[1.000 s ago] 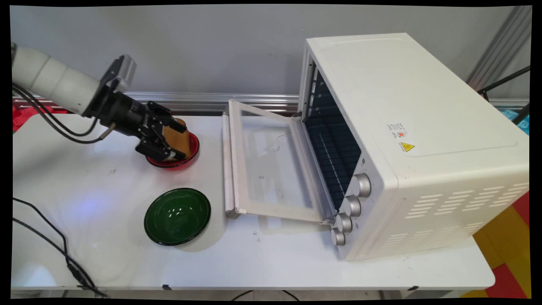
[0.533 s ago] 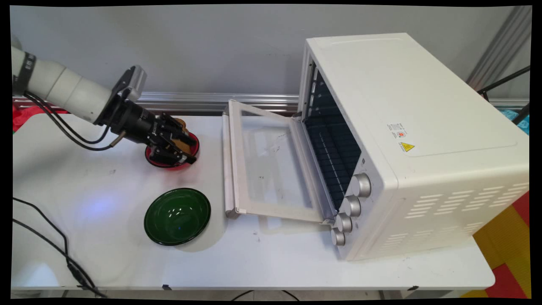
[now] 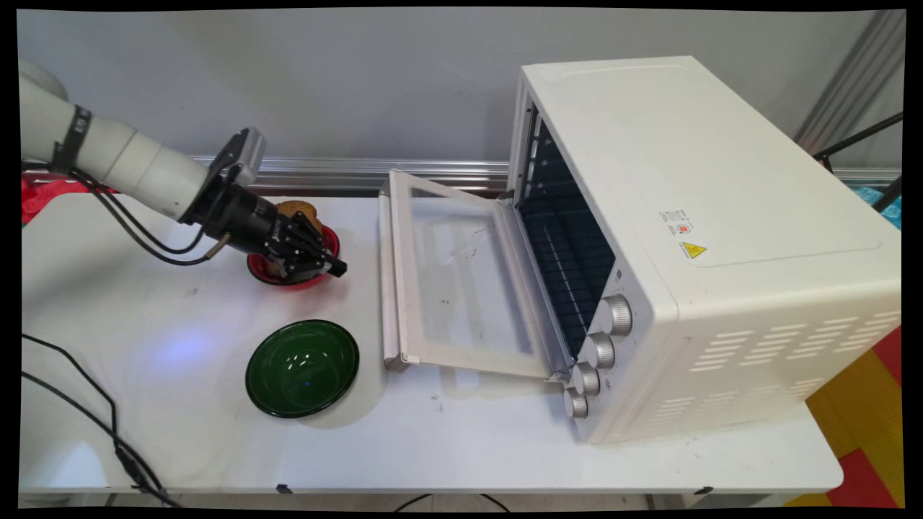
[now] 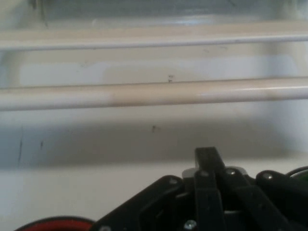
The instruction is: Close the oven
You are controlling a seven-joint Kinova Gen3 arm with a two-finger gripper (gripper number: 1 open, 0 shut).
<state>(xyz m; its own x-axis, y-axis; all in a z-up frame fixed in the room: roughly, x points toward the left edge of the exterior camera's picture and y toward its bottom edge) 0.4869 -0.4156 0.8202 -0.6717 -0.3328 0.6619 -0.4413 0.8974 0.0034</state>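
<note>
My gripper (image 3: 336, 268) is shut with nothing between its fingers, low over the right rim of a red plate (image 3: 331, 244). A brown slice of bread (image 3: 296, 210) lies on the far side of that plate, behind the hand and apart from the fingertips. In the hand view the closed gripper (image 4: 207, 155) points at the cream handle bar (image 4: 144, 94) of the oven door, with the red plate (image 4: 57, 224) at the bottom left. The white toaster oven (image 3: 692, 238) stands at the right with its glass door (image 3: 461, 281) folded down flat.
A green bowl (image 3: 302, 368) sits on the white table (image 3: 469, 440) in front of the red plate; its rim (image 4: 301, 172) shows at the hand view's right edge. Black cables (image 3: 86, 411) trail over the table's left front. The oven's knobs (image 3: 597, 351) face left.
The hand has moved right and down, off the bread it stood around a second ago. Its fingers have shut empty, and the bread now shows behind it on the plate.
</note>
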